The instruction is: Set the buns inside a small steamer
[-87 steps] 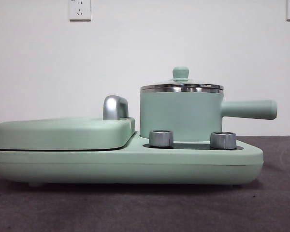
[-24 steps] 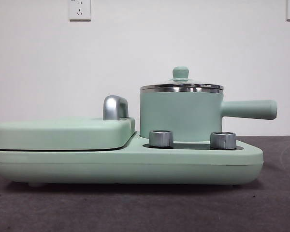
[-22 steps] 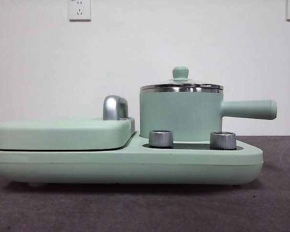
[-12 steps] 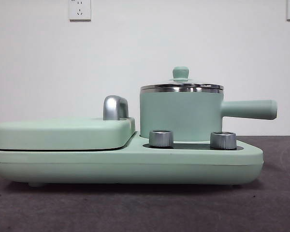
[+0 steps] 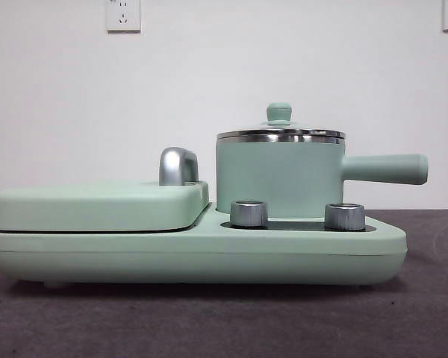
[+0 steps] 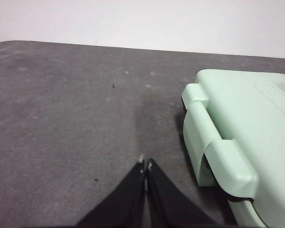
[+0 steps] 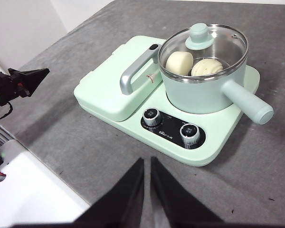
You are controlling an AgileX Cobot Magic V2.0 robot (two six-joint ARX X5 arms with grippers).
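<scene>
Buns sit inside the small steamer under its glass lid. I see my left pincer closed beside the cooker base, my right pincer closed, above the counter.

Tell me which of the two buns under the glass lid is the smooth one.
The smooth bun, lying on the griddle-handle side of the steamer; the other bun is ridged.
</scene>
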